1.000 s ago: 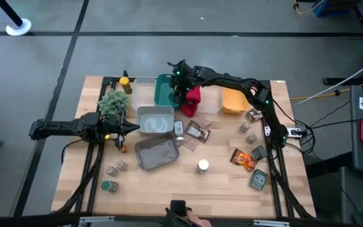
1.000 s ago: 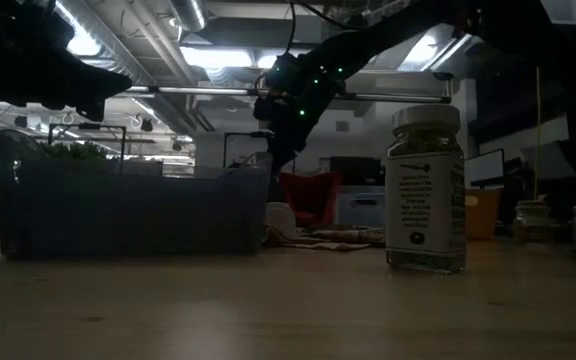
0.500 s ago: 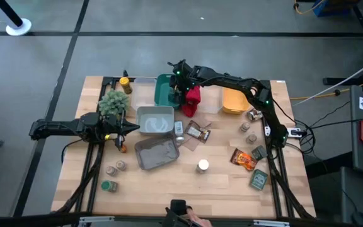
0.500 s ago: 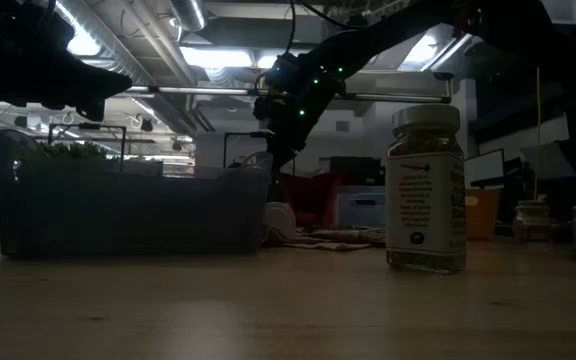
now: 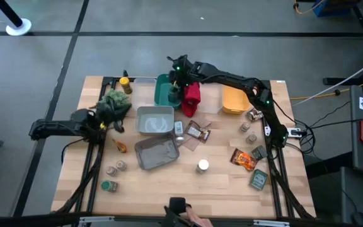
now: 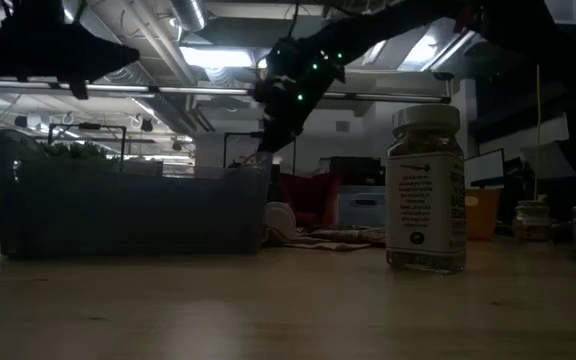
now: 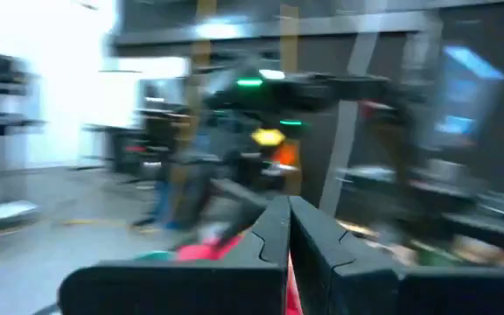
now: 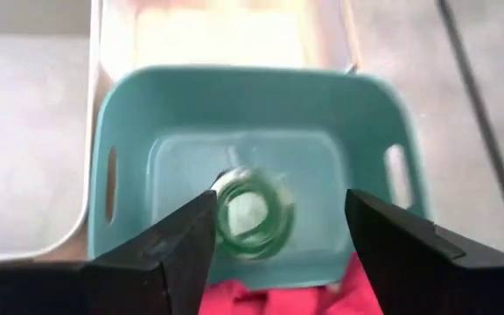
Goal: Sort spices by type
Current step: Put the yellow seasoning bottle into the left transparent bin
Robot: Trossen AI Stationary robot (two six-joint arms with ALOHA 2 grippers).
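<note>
We find a jar (image 8: pixel 252 216) inside the bin (image 8: pixel 129 114), the cloth (image 5: pixel 191 96) just right of it.

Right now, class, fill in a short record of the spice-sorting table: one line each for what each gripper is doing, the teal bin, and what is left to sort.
right gripper: open, above the teal bin at the table's far side
teal bin contents: one green-lidded jar, lying between the open fingers but not gripped
red cloth: beside the teal bin
left gripper: shut, holding nothing, at the table's left near the green plant
still to sort: white-lidded jar, orange packet, other jars and packets on the table
</note>
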